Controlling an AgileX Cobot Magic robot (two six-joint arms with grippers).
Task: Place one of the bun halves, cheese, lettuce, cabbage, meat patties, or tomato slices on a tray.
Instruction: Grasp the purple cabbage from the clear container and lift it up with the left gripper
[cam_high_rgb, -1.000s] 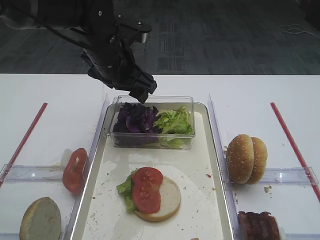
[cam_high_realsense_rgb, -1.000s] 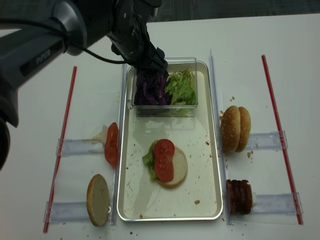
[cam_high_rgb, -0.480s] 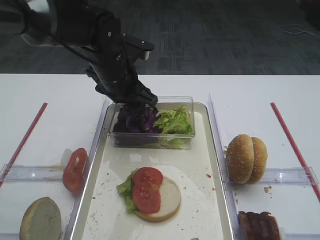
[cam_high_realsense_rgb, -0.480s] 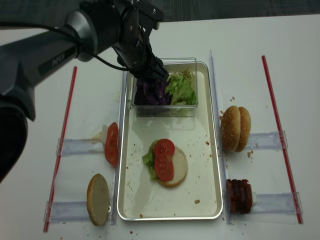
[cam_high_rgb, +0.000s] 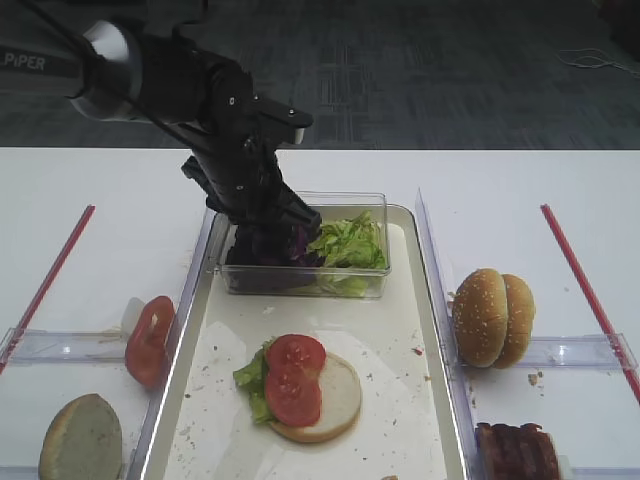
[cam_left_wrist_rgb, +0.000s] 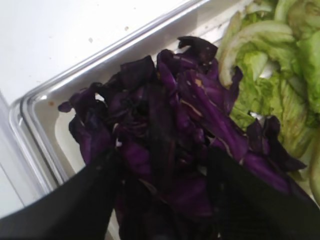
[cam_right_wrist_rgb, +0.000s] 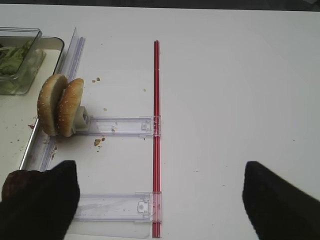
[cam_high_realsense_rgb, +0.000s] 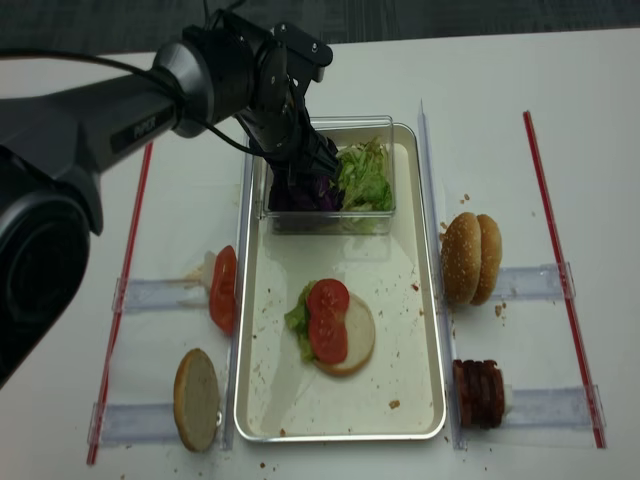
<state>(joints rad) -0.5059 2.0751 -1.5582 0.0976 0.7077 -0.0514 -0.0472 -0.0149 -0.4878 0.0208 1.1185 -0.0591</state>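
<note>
Inside the clear box (cam_high_rgb: 305, 245), left jaws straddle crinkly purple cabbage (cam_left_wrist_rgb: 165, 135); right jaws spread.

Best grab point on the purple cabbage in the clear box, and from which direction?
Probably straight down from above: the clear box walls block the sides. Pinch a raised crinkled leaf edge at the top of the cabbage heap, on the side away from the lettuce, so that no green leaf comes with it.

The left arm (cam_high_rgb: 110, 70) reads, seemingly, "PiPER".
</note>
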